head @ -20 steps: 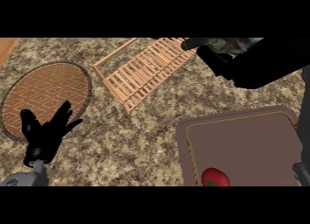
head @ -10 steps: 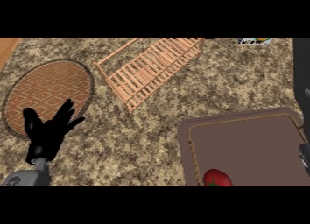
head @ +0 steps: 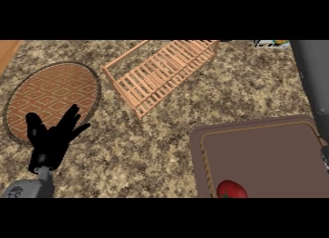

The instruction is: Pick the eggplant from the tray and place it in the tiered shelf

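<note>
From the head view, the brown tray sits at the lower right of the speckled stone counter with only a red tomato at its near edge; no eggplant shows on it or anywhere else, so I cannot tell where it is. Up and left of the tray lies the slatted wooden tiered shelf, and farther left a round patterned plate, over whose near rim the left hand rests with fingers spread and empty. Along the tray's right side only a grey forearm shows, its hand out of sight, perhaps because it reaches past the frame

right hand: gone past top edge | grey forearm: along right edge
</note>
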`<state>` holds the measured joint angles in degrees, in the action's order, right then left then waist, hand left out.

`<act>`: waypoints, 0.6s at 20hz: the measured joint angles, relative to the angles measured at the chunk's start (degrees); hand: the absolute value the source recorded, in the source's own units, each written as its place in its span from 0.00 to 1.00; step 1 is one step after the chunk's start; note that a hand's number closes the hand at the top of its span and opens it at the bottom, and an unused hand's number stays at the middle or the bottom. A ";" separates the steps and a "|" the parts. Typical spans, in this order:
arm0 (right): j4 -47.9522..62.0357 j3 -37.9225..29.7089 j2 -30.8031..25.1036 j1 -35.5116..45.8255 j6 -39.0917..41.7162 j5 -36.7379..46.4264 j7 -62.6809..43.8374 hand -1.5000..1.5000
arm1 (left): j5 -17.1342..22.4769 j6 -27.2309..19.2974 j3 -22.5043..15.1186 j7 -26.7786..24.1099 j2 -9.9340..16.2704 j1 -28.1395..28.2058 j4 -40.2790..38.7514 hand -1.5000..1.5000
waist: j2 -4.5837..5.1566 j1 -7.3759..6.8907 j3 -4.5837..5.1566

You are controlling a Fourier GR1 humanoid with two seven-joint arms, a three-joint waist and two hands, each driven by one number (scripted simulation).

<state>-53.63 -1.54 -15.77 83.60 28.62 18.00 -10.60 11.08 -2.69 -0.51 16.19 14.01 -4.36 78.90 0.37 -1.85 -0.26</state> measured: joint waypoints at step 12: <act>18.69 0.75 3.18 5.44 -10.41 7.81 13.05 1.00 | 0.01 0.55 0.47 -0.28 -0.13 -0.35 -0.28 0.50 | 0.15 -0.28 0.07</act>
<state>-34.94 -0.79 -12.59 89.04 18.20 25.81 2.45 11.08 -2.13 -0.04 15.92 13.88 -4.71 78.62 0.52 -2.13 -0.18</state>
